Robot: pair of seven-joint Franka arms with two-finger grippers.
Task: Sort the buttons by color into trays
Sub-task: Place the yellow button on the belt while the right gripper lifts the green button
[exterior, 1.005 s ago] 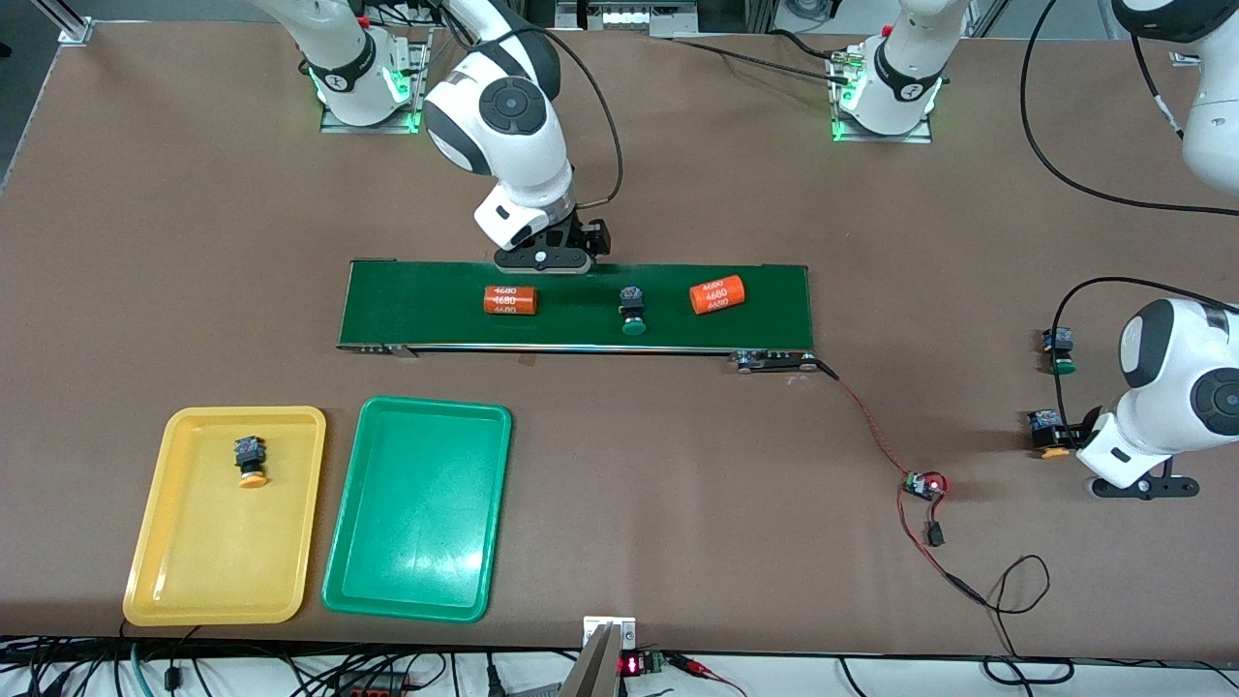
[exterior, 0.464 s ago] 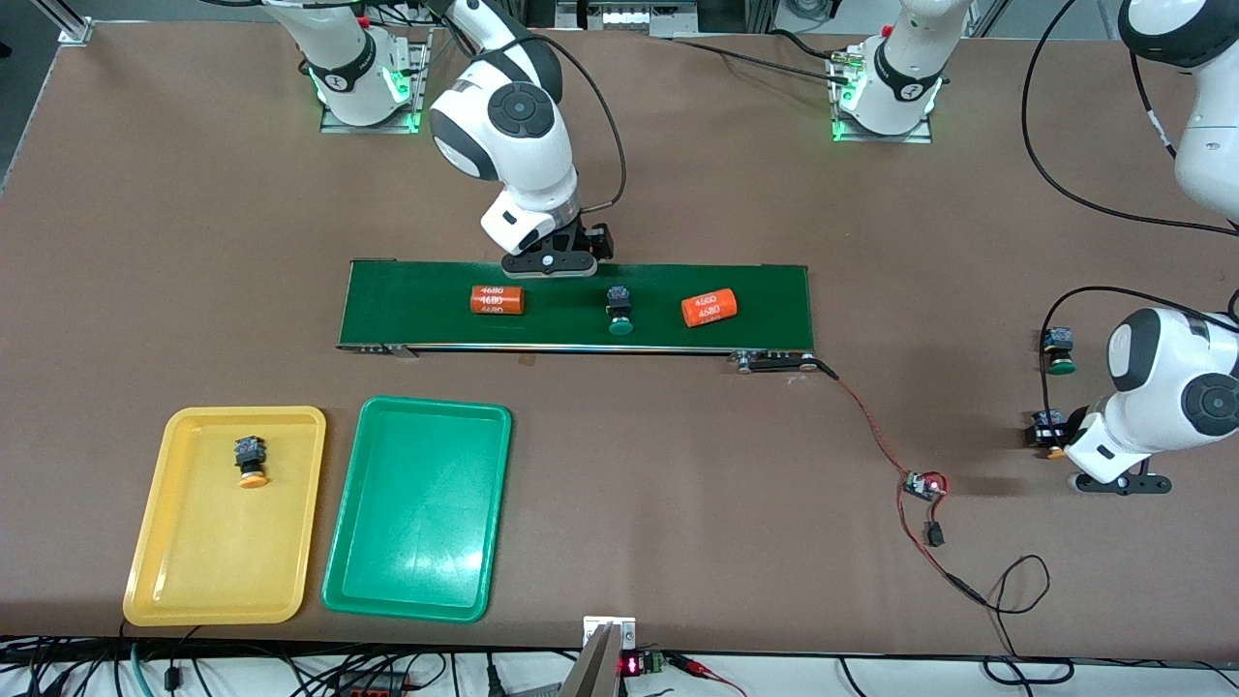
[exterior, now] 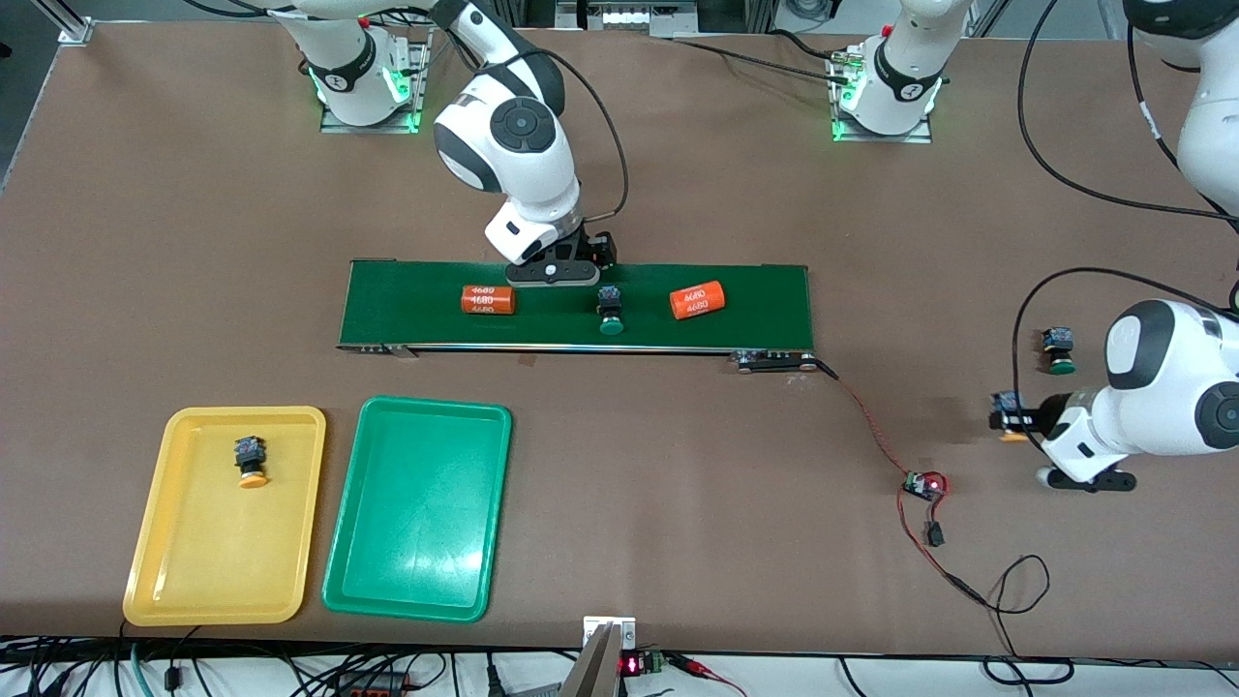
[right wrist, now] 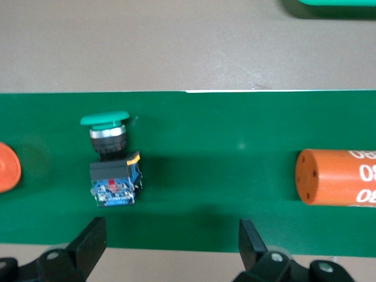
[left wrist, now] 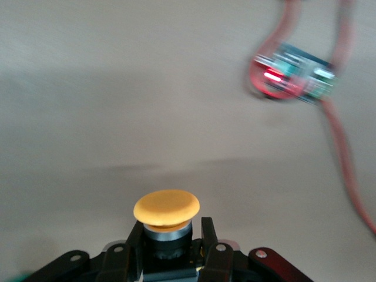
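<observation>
The left claw pinches a yellow-orange button, seemingly off the tabletop. The right claw, spread, hangs over the belt beside a green button.

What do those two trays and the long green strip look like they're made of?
The yellow tray and green tray look like smooth, glossy moulded plastic: soft light glare shows on their floors, and their corners are rounded. The green belt looks like matte rubber or fabric, flat and without shine; which one is hard to say.

On the long dark-green belt, two orange cylinders printed 4680 are flanking the green-capped push-button, each lying well apart from it. The shallow green plastic tray is lying empty on the brown counter.
</observation>
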